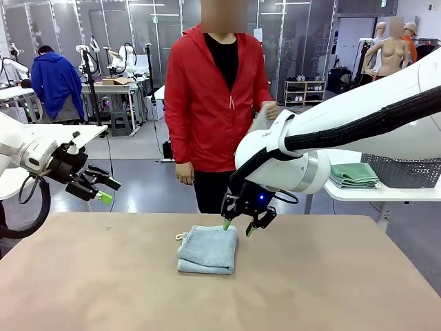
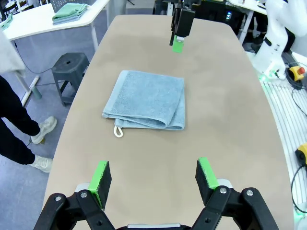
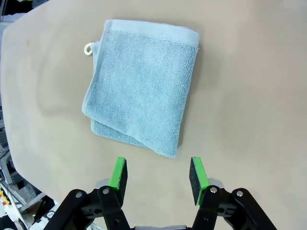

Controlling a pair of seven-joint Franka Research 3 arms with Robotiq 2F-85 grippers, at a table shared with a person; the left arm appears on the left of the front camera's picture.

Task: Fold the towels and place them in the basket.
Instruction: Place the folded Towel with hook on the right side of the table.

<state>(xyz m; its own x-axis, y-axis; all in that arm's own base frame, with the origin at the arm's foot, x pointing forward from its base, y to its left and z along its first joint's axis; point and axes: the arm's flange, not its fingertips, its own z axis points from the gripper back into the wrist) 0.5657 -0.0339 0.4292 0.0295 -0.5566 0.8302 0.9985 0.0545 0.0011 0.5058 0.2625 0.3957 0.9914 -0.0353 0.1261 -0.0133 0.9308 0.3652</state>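
Readable text: none is coming through at this resolution. A small line of dark lettering is sitting on the white shell of the right arm [image 1: 267,136], just right of the scene's middle, but it is too small and too tilted to make out.

One blue-grey towel [image 1: 207,248], two pincers [image 1: 109,191] [image 1: 237,227], two people [image 1: 213,103].
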